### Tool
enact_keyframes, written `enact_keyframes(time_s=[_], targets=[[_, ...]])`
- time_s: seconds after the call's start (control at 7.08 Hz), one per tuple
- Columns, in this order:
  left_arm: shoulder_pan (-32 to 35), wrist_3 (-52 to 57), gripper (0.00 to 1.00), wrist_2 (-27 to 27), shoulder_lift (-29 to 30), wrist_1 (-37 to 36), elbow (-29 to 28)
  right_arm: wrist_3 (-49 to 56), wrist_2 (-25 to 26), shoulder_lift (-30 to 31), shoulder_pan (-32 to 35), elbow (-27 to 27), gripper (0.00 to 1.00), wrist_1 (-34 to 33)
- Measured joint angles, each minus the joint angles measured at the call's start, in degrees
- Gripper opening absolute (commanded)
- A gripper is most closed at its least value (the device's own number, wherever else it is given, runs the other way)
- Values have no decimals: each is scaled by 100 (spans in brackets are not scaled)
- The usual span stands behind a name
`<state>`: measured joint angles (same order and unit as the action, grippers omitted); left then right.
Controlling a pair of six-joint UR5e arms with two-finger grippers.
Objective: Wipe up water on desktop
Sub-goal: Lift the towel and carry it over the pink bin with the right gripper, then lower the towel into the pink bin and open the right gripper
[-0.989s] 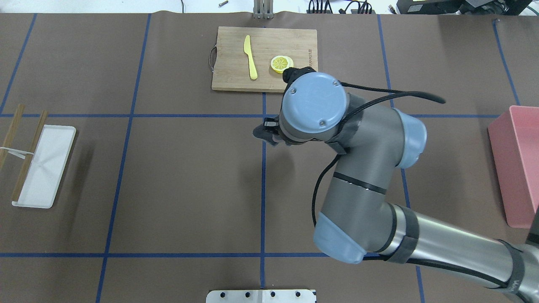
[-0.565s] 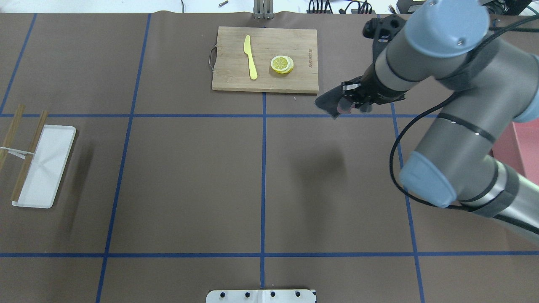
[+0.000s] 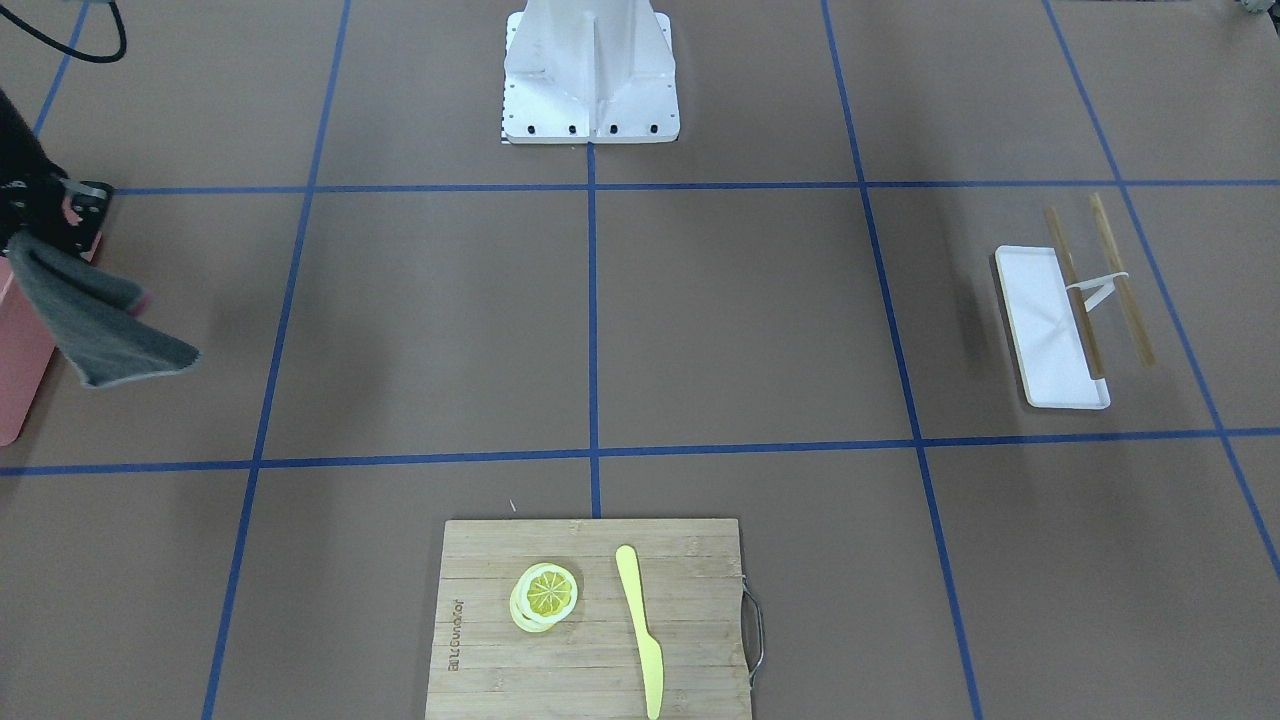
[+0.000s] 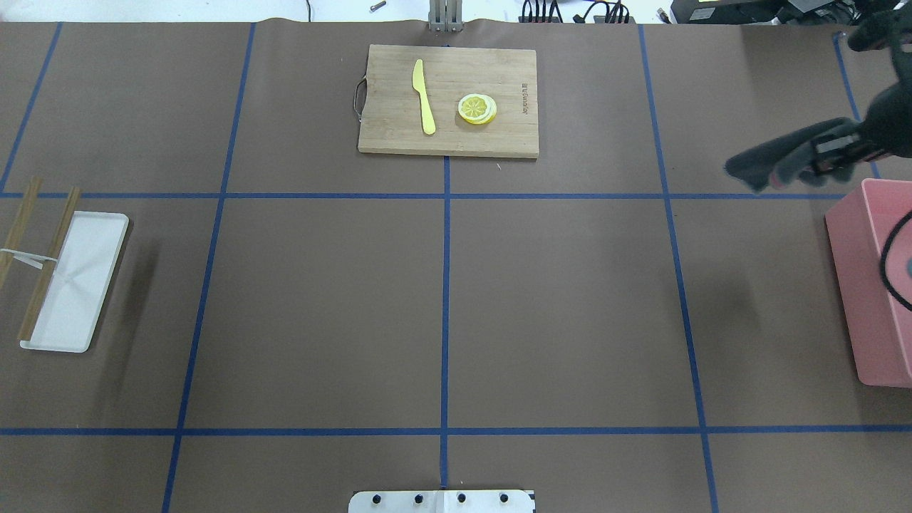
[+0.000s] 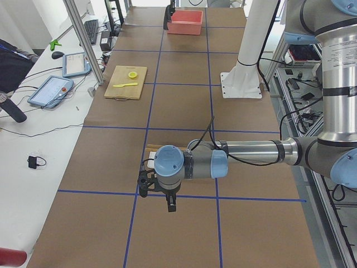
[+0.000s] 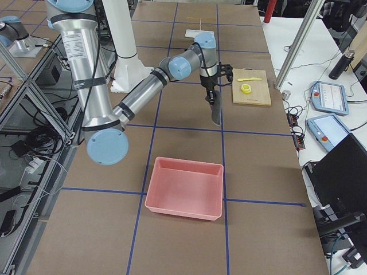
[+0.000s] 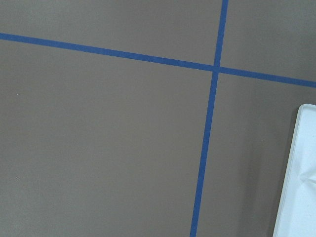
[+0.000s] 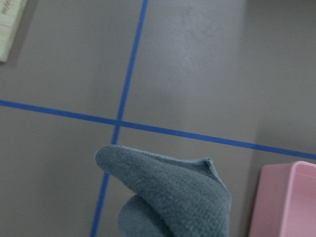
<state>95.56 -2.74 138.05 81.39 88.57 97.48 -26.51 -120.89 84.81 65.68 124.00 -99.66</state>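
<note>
The desktop [image 4: 320, 299] is a matte brown surface with blue tape lines; I see no water on it. My right gripper [image 4: 821, 157] is shut on a grey cloth [image 4: 773, 162] and holds it in the air at the far right, just beyond the pink bin's far corner. The cloth hangs down in the front view [image 3: 105, 325] and fills the bottom of the right wrist view [image 8: 168, 197]. My left gripper [image 5: 171, 202] shows only in the left side view, low over the desktop beside the white tray; I cannot tell whether it is open.
A pink bin [image 4: 866, 285] stands at the right edge. A bamboo cutting board [image 4: 385, 128] with a yellow knife [image 4: 425, 96] and lemon slices [image 4: 477, 109] lies at the far middle. A white tray [image 4: 75, 281] with chopsticks [image 4: 48, 263] lies at the left.
My right arm has swung from the table's middle to the far right, carrying the grey cloth off the desktop and up toward the pink bin.
</note>
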Motion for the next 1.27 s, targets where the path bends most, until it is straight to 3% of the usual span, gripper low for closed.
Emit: enact_keyframes(time_s=[0.42,0.71,0.99,1.27], targets=[[-243,-292,98,-217,9,-4,143,2809,-489,1631,1689,53,0,43],[-372,-320,98,-340,-11,-4,209,3965,-534,2454,2655,-172,0,51],[-394,-324,98,-355,-17,-4,220,4631,-618,3004,3088,-318,0,93],[-400,-324,98,-357,-24,-4,226,4645,-947,3294,3144,-314,0,321]])
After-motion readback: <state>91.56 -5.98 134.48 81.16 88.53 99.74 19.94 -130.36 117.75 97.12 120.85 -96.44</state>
